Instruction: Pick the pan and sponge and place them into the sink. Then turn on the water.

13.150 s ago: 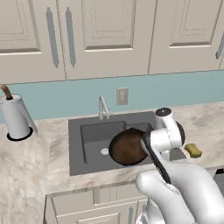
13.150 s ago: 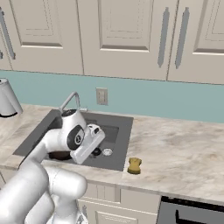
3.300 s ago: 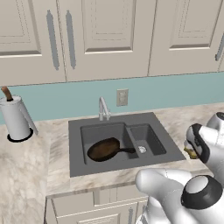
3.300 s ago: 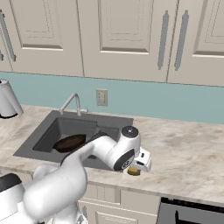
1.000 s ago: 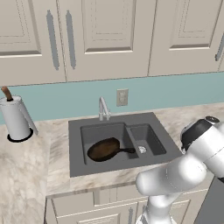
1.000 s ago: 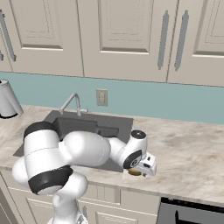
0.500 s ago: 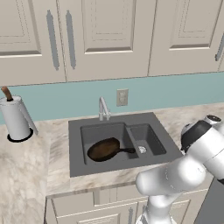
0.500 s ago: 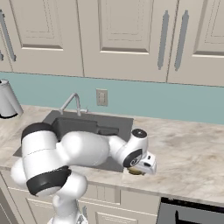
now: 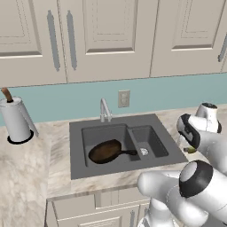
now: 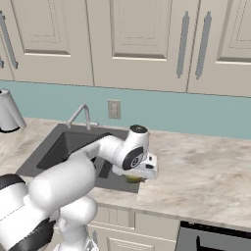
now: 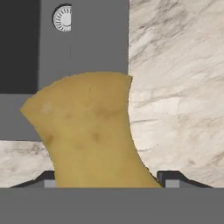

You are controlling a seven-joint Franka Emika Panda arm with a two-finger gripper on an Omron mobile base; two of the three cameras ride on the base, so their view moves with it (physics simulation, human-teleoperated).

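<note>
While the round dark-brown frying pan (image 9: 105, 151) with its short black handle already lies in the large basin of the dark grey double-basin sink (image 9: 79, 167), the small yellow sponge block (image 11: 89, 133) sits right between the two dark tips of the gripper (image 10: 136, 177). The jaws stand fairly wide with the sponge filling the gap, so I judge it gripped, though I cannot see the pads pressing on it. Beyond the sponge, the hand view shows the smaller basin's round silver drain (image 11: 63, 18) and the marbled stone counter (image 11: 175, 87) to one side. So the pan is done; the sponge has yet to drop into the sink, and no water runs from the silver faucet (image 9: 104, 109).
</note>
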